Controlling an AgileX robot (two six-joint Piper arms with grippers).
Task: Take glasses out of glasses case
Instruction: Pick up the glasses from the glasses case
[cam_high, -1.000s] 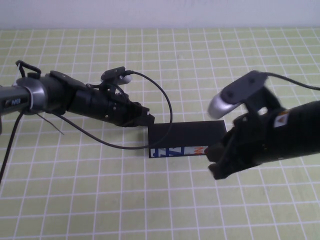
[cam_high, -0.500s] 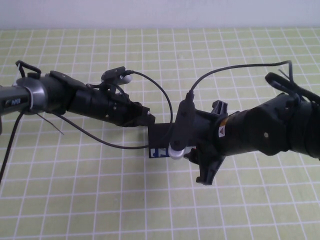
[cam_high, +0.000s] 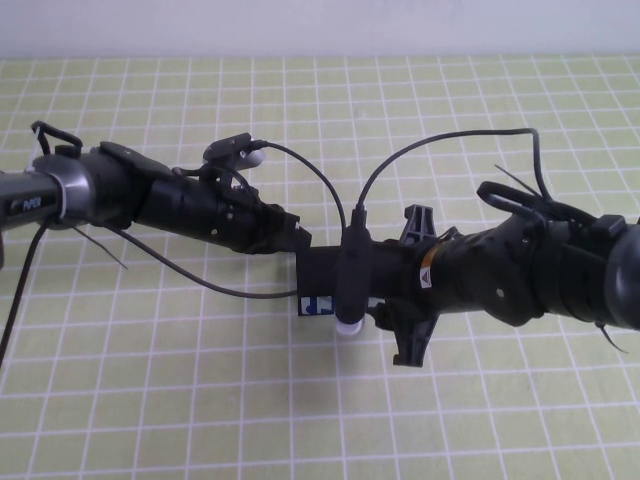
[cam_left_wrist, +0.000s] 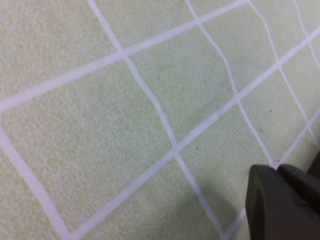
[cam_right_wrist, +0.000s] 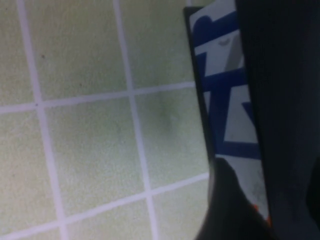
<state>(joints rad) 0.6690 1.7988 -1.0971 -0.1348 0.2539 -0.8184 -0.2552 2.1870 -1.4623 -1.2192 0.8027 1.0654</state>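
The glasses case (cam_high: 322, 270) lies shut in the middle of the mat, with its white, blue-printed strip facing me. The glasses are hidden inside it. My left gripper (cam_high: 292, 238) is shut and empty, with its tips at the case's far left corner. In the left wrist view its closed fingertips (cam_left_wrist: 280, 200) hover over bare mat. My right gripper (cam_high: 405, 325) reaches in from the right and lies over the case, covering most of it. In the right wrist view one dark finger (cam_right_wrist: 225, 210) sits in front of the case (cam_right_wrist: 227, 100), with dark mass on the other side. The jaws are apart.
A green mat with a white grid (cam_high: 200, 400) covers the table. Black cables (cam_high: 330, 195) loop above the case between the two arms. A pale wall runs along the far edge.
My right arm swung left from beside the case's right end, rolled over and now lies across the case. The left arm and the case have not moved.
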